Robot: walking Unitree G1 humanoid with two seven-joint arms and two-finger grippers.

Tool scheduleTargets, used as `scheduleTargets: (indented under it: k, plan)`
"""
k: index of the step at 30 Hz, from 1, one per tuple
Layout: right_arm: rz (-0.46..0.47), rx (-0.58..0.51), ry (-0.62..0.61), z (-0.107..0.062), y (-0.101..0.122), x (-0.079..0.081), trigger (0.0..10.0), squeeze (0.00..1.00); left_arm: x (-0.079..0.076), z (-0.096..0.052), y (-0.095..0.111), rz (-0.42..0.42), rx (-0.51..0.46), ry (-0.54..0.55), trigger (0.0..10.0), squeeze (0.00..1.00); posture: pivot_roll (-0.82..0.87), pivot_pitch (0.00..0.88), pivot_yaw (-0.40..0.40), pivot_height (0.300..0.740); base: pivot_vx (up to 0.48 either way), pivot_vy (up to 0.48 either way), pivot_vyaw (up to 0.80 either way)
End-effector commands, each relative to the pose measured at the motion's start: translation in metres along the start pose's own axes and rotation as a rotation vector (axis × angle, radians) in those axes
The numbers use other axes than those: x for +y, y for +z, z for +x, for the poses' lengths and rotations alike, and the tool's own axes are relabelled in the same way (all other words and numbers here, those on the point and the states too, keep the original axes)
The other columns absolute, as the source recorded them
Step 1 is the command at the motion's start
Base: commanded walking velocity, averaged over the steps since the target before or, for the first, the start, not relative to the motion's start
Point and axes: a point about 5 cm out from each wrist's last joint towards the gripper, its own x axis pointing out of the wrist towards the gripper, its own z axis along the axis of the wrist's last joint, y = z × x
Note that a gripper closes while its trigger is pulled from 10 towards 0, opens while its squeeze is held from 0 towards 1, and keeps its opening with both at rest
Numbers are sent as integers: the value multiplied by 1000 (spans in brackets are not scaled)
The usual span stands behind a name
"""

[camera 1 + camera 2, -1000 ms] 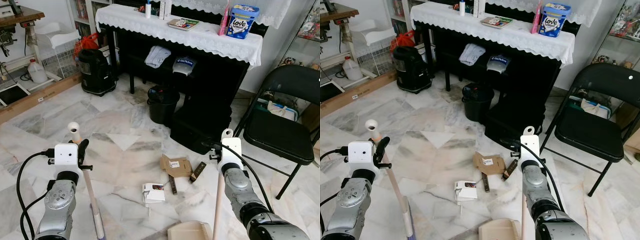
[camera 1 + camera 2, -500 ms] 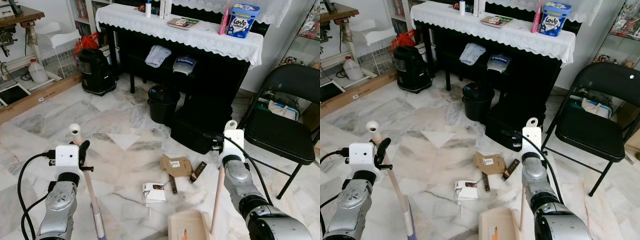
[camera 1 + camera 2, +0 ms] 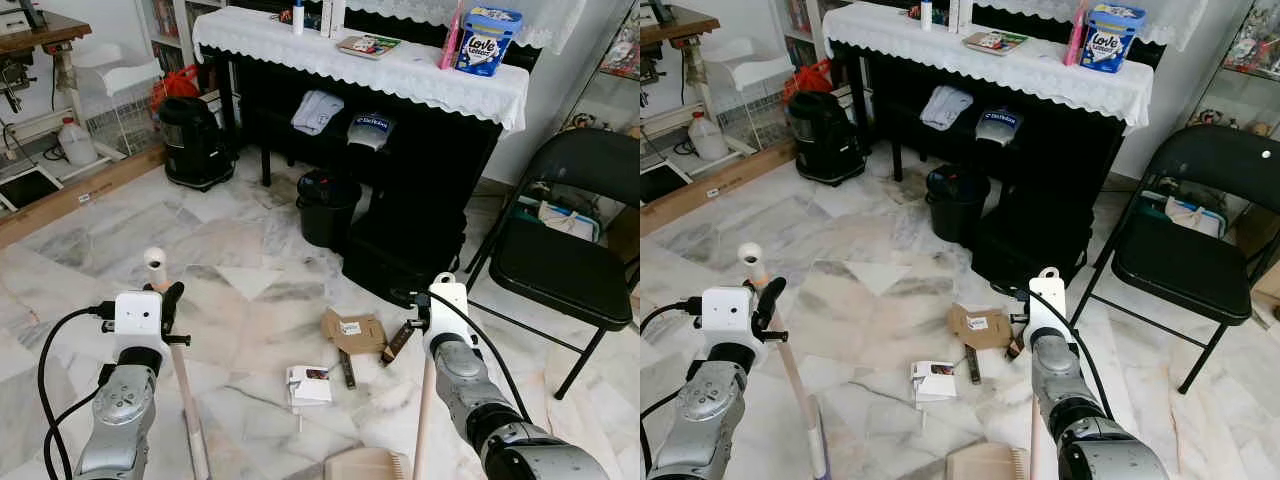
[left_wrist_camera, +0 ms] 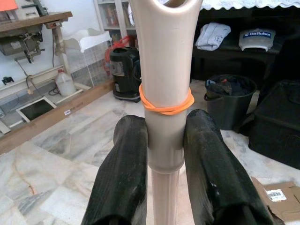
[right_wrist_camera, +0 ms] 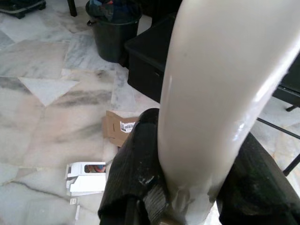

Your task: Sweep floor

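the left hand [image 4: 164, 154] was clamped around the broom handle [image 4: 165, 70], its two black fingers [image 4: 124, 178] pressed on either side just below an orange rubber band [image 4: 165, 105], and the broom [image 3: 185, 385] ran down slanting to the marble floor [image 3: 230, 260] at the robot's left. the right hand [image 5: 187, 187] gripped the pale handle of the dustpan [image 3: 360, 465], whose scoop sat on the floor at the lower edge of the head views. half a second before, the dustpan had been tipped so its inside faced up; now it lay lower and flatter, with its toothed edge showing, and the right wrist had come nearer and lower in the picture.

the rubbish lay just ahead of the dustpan: a white carton [image 3: 307, 385], a flattened brown cardboard piece [image 3: 352, 330] with a white barcode label, and two dark brown strips [image 3: 345, 370]. behind them stood a black bin [image 3: 326, 208] and a black box [image 3: 400, 255] under a dark tabletop [image 3: 400, 75] with a white lace cloth. on it stood a blue tub [image 3: 485, 42] reading "love"; a cap [image 3: 370, 130] below had small writing i could not read. a black folding chair [image 3: 560, 260] stood at the right, a black vacuum cleaner [image 3: 192, 142] at the left.
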Motion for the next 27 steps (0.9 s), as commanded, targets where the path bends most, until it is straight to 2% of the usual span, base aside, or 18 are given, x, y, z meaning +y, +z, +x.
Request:
scheduleTargets:
  k: [1, 4, 7, 13, 16, 18, 23, 27]
  plan:
    - [-8, 23, 0, 1, 0, -2, 10000, 0, -1, 1, 8, 24, -33, -16, 10000, 0, 92, 0, -68, 740, 0, 0, 0]
    - [13, -13, -1, 3, 8, -3, 10000, 0, -1, 1, 9, 27, -38, -17, 10000, 0, 92, 0, -68, 740, 0, 0, 0]
    - [35, -182, -16, 5, 36, -6, 10000, 0, -1, 2, 11, 34, -49, -18, 10000, 0, 95, 0, -67, 740, 0, 0, 0]
    - [45, -214, 7, 5, 44, -5, 10000, 0, -2, 2, 10, 44, -46, -33, 10000, 0, 92, 0, -68, 740, 0, 0, 0]
    - [38, -173, 22, 5, 37, -2, 10000, 0, -5, 2, 10, 43, -45, -43, 10000, 0, 96, 0, -69, 740, 0, 0, 0]
    - [54, -64, 27, 4, 18, 1, 10000, 0, -7, 0, 10, 44, -46, -50, 10000, 0, 97, 0, -69, 740, 0, 0, 0]
    - [103, -16, 25, 1, 6, 2, 10000, 0, -7, -1, 9, 48, -41, -60, 10000, 0, 97, 0, -68, 740, 0, 0, 0]
    - [60, 31, 41, 0, -2, 4, 10000, 0, -7, -2, 9, 48, -40, -62, 10000, 0, 98, 0, -69, 740, 0, 0, 0]
